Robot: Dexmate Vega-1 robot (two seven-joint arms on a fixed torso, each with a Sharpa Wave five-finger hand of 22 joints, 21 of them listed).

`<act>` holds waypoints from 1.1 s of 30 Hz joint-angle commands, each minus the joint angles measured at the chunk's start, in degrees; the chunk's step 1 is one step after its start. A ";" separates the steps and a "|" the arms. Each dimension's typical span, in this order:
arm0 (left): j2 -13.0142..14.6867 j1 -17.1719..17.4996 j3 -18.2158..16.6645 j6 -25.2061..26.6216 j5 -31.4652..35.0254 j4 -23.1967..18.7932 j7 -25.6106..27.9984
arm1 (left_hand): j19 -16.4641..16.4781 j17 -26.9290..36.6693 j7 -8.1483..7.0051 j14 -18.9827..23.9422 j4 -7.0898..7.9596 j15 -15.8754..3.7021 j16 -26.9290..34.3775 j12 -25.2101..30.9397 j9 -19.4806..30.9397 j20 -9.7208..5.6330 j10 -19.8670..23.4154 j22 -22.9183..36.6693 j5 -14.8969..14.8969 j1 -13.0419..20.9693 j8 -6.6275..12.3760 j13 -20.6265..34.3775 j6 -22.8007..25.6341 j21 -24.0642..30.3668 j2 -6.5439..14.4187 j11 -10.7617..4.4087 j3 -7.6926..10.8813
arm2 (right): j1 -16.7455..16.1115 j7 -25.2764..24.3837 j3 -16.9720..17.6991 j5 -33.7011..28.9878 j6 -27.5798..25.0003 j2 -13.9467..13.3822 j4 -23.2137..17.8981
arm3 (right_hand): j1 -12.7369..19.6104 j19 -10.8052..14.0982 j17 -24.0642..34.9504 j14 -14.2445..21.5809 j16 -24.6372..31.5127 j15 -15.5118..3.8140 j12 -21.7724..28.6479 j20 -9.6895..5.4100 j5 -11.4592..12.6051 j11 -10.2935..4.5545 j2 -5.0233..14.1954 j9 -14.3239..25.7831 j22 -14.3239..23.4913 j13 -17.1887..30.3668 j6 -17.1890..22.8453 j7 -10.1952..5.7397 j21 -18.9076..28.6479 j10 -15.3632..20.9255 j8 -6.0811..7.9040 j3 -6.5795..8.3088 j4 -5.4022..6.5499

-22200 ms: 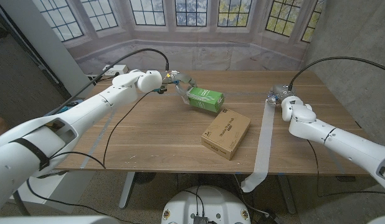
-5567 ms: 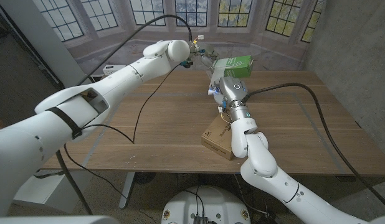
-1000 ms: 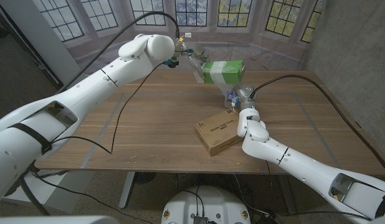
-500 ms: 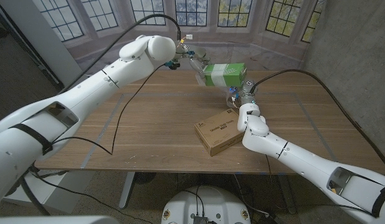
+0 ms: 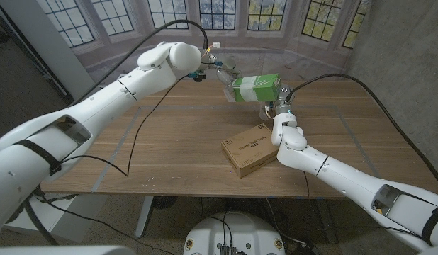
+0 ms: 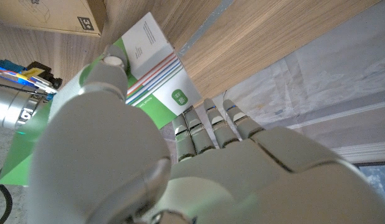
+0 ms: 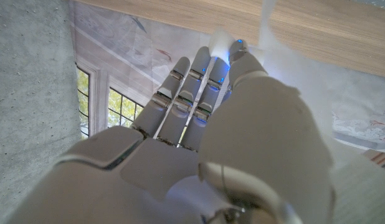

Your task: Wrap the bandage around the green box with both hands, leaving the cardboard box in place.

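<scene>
Green box [image 5: 256, 88] is gripped by the left hand [image 5: 222, 74] above the table [image 5: 169, 142], the right hand [image 5: 274, 108] pinches the white bandage [image 7: 267, 37] just beneath it (wrapping looks unfinished), and the cardboard box [image 5: 250, 151] sits nearby.

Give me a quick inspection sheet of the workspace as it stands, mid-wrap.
Surface: wooden table, bare around the boxes.
Green box: held above the table by the left hand, tilted.
Bandage: white strip at the right hand's fingertips; how far it goes around the box cannot be told.
Cardboard box: flat on the table, beside the right forearm.
Clutter: nothing seen.
Right hand: just under the green box, fingers about level.
Cables: black cables along both arms, one drooping over the table.
Surroundings: window backdrop, grey wall on the right.
</scene>
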 commanded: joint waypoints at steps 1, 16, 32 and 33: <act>0.28 -0.20 0.56 -0.72 -0.02 0.30 -1.47 | 0.28 0.05 1.51 0.23 0.44 -0.08 -0.20 0.20 0.18 0.05 0.44 0.32 0.31 -4.19 0.73 0.11 6.79 0.42 6.98 -0.36 1.08 | 0.87 0.91 0.05 -0.89 0.41 -1.09 -0.03 | 0.21 0.60 0.21 0.38 -0.14 -5.31 0.28 -3.75 0.37 -1.98 0.51 0.08 0.11 0.66 -0.01 0.16 0.37 2.33 -0.07 -0.29 -0.12; 2.43 0.33 0.01 0.06 0.83 -1.77 -3.74 | 0.33 0.06 1.50 0.36 0.45 -0.16 -0.18 0.16 0.18 0.10 0.55 0.33 0.32 -4.37 0.71 0.17 6.80 0.43 7.03 -0.28 1.21 | 0.31 1.06 0.40 -1.88 1.21 -1.92 -0.16 | 0.24 0.63 0.35 0.60 -0.26 -5.32 0.16 -3.71 0.38 -2.01 0.50 0.11 0.11 0.63 0.05 0.29 0.36 2.37 -0.13 -0.36 -0.11; 2.35 -1.12 0.77 -2.59 2.23 -0.20 -6.74 | 0.39 0.06 1.45 0.41 0.41 -0.32 -0.22 0.17 0.18 -0.05 0.76 0.33 0.32 -4.47 0.76 0.23 6.95 0.44 7.04 -0.36 1.39 | 0.07 2.16 1.16 -3.33 2.15 -3.78 -0.61 | 0.23 0.71 0.45 0.76 -0.36 -5.32 0.12 -3.73 0.38 -1.97 0.53 0.14 0.11 0.63 0.14 0.29 0.36 2.49 -0.16 -0.41 -0.08; 2.23 -1.25 0.89 -2.76 2.34 -0.01 -6.94 | 0.41 0.05 1.42 0.45 0.38 -0.34 -0.21 0.20 0.18 -0.01 0.84 0.33 0.32 -4.45 0.75 0.24 6.92 0.45 7.01 -0.30 1.41 | 0.07 2.17 1.20 -3.42 2.25 -3.82 -0.58 | 0.23 0.72 0.46 0.77 -0.37 -5.33 0.10 -3.72 0.38 -2.04 0.50 0.14 0.11 0.63 0.13 0.28 0.37 2.49 -0.17 -0.42 -0.09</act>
